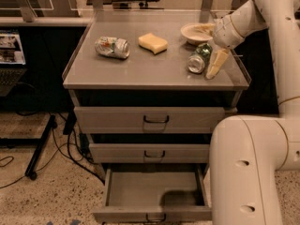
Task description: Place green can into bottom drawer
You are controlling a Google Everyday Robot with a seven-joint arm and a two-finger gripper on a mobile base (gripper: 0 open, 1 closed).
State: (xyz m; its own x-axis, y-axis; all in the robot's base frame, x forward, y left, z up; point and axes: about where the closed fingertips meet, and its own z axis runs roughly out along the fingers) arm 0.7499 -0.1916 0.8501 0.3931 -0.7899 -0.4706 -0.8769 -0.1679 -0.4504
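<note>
- Pincer point(209, 46) at 2 o'clock on the table point(140, 71), spread wide, gripping nothing; one finger point(216, 63) slanting down at 3 o'clock of the green can, the other over the bowl.
- Green can point(198, 59) on its side on the table, silver end toward the front edge, just beside the lower finger; contact impossible to tell.
- Shallow cream bowl point(194, 32) at 12 o'clock of the can, near it.
- Yellow sponge point(153, 43) at 9 o'clock of the bowl; pale can with multicoloured label point(112, 47) on its side farther toward 9 o'clock.
- Bottom drawer point(154, 191) pulled out at 6 o'clock under the table; top drawer point(150, 120) and middle drawer point(150, 153) pushed in.
- White arm point(248, 172) bulking at 3 o'clock of the pulled-out drawer.
</note>
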